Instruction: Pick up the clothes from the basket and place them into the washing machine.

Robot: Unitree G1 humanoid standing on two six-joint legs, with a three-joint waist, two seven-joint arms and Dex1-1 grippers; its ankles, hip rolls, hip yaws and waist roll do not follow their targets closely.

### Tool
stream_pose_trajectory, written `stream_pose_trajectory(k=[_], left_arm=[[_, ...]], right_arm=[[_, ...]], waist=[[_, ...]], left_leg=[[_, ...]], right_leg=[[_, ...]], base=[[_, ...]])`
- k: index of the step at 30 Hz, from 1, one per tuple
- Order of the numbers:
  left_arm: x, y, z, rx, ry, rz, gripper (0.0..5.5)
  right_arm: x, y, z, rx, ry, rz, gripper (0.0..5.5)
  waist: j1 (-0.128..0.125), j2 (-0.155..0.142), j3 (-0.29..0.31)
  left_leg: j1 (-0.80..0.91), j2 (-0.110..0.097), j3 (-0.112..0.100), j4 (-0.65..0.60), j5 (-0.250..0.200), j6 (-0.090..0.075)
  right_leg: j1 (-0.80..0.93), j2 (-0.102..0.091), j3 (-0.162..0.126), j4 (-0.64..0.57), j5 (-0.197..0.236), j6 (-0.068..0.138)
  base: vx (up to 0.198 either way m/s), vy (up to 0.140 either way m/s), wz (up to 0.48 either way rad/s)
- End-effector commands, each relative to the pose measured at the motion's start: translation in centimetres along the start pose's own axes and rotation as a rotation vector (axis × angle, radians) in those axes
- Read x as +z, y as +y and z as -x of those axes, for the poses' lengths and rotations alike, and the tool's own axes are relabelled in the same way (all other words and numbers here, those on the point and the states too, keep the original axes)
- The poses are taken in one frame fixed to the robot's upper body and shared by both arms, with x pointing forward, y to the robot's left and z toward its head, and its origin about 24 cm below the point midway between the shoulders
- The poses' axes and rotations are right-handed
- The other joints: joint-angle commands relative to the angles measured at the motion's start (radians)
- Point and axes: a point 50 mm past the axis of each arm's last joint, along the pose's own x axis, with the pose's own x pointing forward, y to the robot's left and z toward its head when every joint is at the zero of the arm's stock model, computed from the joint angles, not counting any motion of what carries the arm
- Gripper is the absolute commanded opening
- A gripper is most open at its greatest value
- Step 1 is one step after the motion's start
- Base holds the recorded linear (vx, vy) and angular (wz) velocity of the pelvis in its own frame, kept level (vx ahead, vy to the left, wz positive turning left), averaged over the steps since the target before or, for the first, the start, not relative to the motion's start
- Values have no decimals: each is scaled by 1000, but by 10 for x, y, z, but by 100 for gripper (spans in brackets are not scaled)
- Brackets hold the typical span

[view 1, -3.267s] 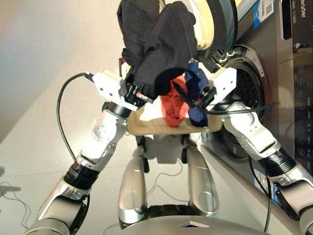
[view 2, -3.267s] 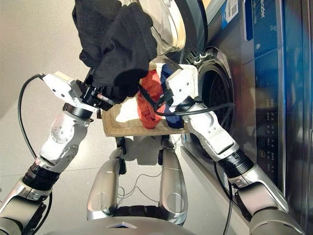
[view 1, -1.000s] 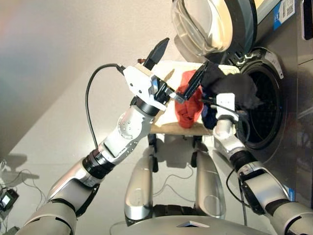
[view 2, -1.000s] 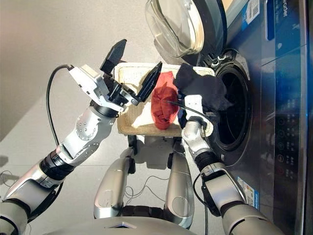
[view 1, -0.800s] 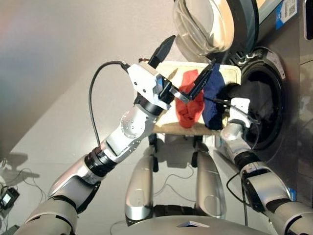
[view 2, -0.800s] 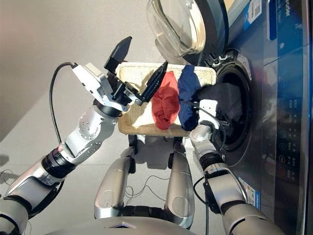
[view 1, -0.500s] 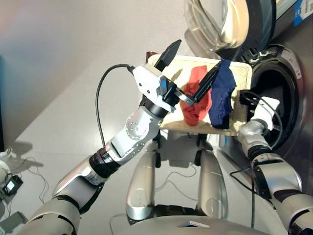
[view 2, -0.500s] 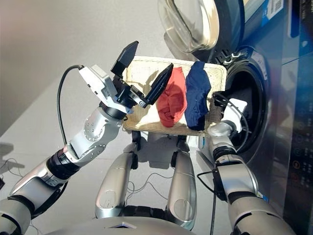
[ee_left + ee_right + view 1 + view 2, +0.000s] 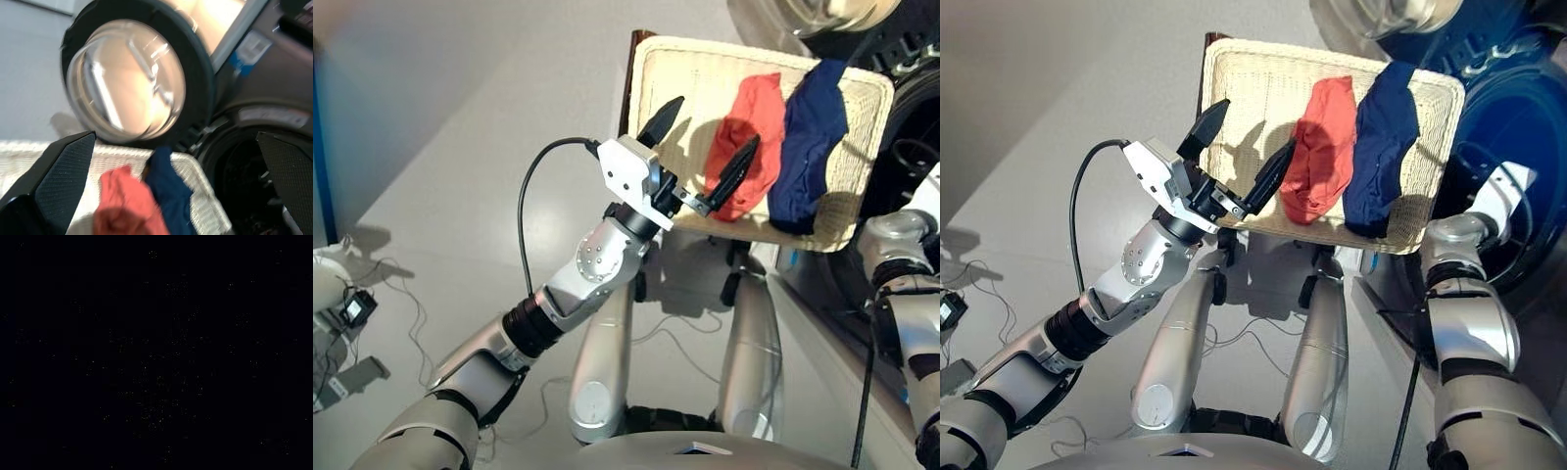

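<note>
Holding my left gripper [image 9: 700, 152] spread over the basket [image 9: 675, 73], I should pinch the orange-red garment [image 9: 744, 142] mid-bunch; my right gripper's fingers I cannot tell.

We see two garments in the cream woven basket [image 9: 671, 73] — the orange-red one [image 9: 745, 145] beside the navy one [image 9: 810, 147], touching — and the washer [image 9: 254, 147] just beside, door [image 9: 132, 81] open.

Right hand hidden inside washing machine [image 9: 1518, 147], right wrist view black
</note>
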Motion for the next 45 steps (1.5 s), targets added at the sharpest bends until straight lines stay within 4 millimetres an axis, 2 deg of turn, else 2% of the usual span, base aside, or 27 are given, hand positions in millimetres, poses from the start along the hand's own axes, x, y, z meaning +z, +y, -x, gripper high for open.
stream_pose_trajectory(k=[1,6,7,8,9,10,11,17,22,26,31,35,36,37,39,45], left_arm=[[24,-2,-2,9,-129,23,550],[26,4,-2,37,-132,18,550],[27,6,-2,42,-134,17,550],[28,7,-2,45,-138,14,550],[29,8,-2,52,-141,16,550],[30,10,-2,61,-144,15,550],[30,11,-1,65,-144,15,550],[32,11,-3,65,-154,13,550],[31,11,-4,76,-156,2,550],[30,13,-2,98,-162,-9,550],[27,20,5,145,-154,-25,550],[19,23,9,177,-126,-34,550],[15,24,9,180,-112,-37,550],[10,27,10,197,-89,-47,550],[4,30,10,208,-61,-80,550],[-39,38,10,263,116,-257,550]], right_arm=[[34,-39,-33,-172,-49,-145,0],[47,-61,-48,-272,17,-358,0],[50,-63,-49,-278,20,-378,35],[52,-65,-50,-283,33,-413,123],[54,-66,-51,-291,41,-451,222],[56,-66,-51,-287,46,-476,550],[57,-65,-51,-279,47,-486,550],[58,-42,-39,-183,58,-527,550],[54,-9,-14,-34,31,-567,550],[51,24,22,156,-20,-624,550],[34,50,93,454,-111,-693,550],[22,47,142,669,-169,-747,550],[19,46,148,698,-171,-752,550],[21,44,162,759,-209,-750,550],[26,37,173,839,-283,-753,550],[59,18,211,1087,-478,-847,550]], waist=[[4,25,-7],[-3,21,-7],[-5,20,-7],[-6,20,-7],[-6,19,-7],[-6,17,-7],[-6,15,-7],[-12,11,-7],[-26,3,-7],[-43,-14,-7],[-70,-47,-7],[-85,-68,-7],[-89,-71,-7],[-94,-75,-7],[-103,-82,-7],[-134,-114,-7]], left_leg=[[-11,22,14,71,-77,-28],[-17,23,15,69,-83,-33],[-16,23,16,70,-84,-34],[-19,22,17,65,-75,-33],[-12,23,19,69,-86,-35],[-17,22,21,66,-76,-34],[-12,22,22,70,-87,-35],[-2,24,34,56,-78,-27],[23,28,43,39,-76,-24],[49,33,49,26,-80,-23],[84,42,62,0,-70,-26],[111,52,70,-18,-62,-25],[123,54,71,-24,-61,-25],[134,55,73,-31,-58,-24],[151,57,74,-43,-54,-24],[183,69,84,-54,-45,-28]], right_leg=[[31,4,49,81,-88,56],[19,5,49,85,-95,56],[19,5,50,85,-94,56],[15,6,52,80,-84,54],[17,7,53,87,-93,55],[14,8,55,82,-83,53],[17,10,56,85,-94,54],[23,13,61,68,-79,52],[43,18,62,53,-76,51],[65,27,61,39,-79,52],[96,39,58,14,-69,50],[124,46,56,-17,-54,50],[135,46,56,-23,-53,50],[143,48,57,-28,-50,50],[159,49,57,-38,-46,51],[189,55,63,-52,-38,51]], base=[[0,0,0],[0,0,0],[0,0,0],[0,0,0],[0,0,0],[0,0,0],[0,0,0],[0,0,0],[0,0,0],[0,0,0],[0,0,0],[0,0,0],[0,0,0],[0,0,0],[0,0,0],[0,0,0]])
